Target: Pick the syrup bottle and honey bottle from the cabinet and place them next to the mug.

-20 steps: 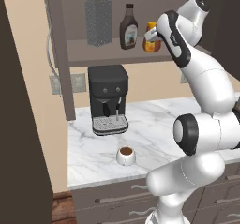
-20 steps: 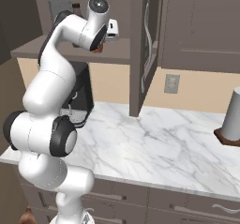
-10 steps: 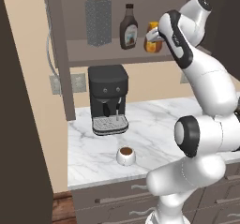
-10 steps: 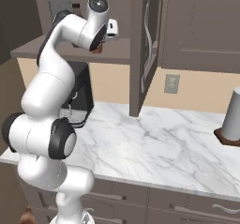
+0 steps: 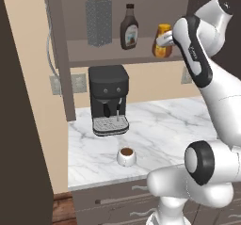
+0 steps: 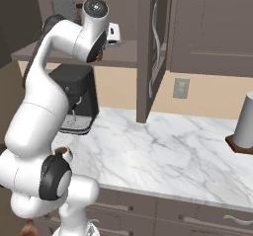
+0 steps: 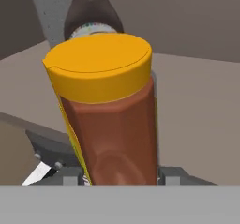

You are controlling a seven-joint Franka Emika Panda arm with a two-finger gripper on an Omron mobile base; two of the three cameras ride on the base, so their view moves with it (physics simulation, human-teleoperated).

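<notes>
since a second ago the end effector [image 7: 121,174] has tightened, jaws now pinching the honey bottle [image 5: 162,41] on the cabinet [image 5: 141,60] shelf, at 3 o'clock from the syrup bottle [image 5: 129,27]. next comes carrying it to the mug [image 5: 126,156] on the counter [image 5: 164,130].

A white marble countertop [image 5: 164,130] with grey veining fills the lower middle of both base views, above grey drawers [image 6: 197,215] with curved handles. A beige wall [image 5: 155,80] rises behind it, carrying a pale outlet plate [image 6: 181,88] at centre right in the right base view. Reddish wood floor [image 5: 61,210] shows at lower left of the left base view. Lighting is flat and even
</notes>
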